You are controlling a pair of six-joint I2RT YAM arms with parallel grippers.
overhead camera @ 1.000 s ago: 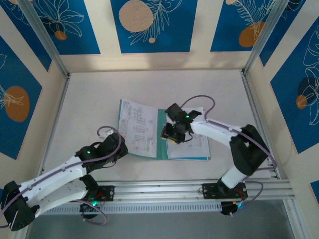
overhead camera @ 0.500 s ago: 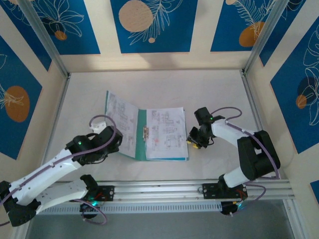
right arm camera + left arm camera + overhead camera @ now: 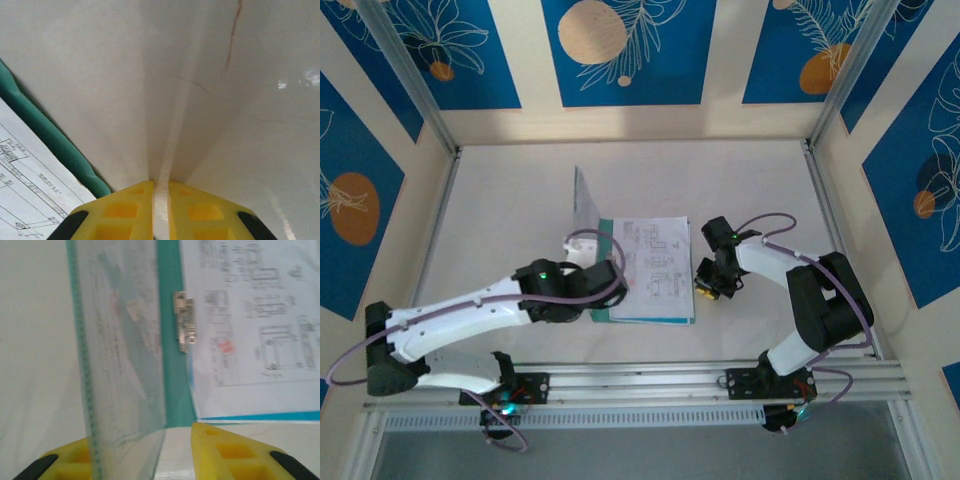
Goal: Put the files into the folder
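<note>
Text on files [image 3: 250, 330] blurred, unreadable, cropped right.

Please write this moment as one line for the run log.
left gripper: open, at raised front cover | files: flat inside open folder | right gripper: shut, beside folder edge

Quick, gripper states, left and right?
Left gripper: open, the folder's clear cover standing between its fingers.
Right gripper: shut, empty, above the table.
</note>
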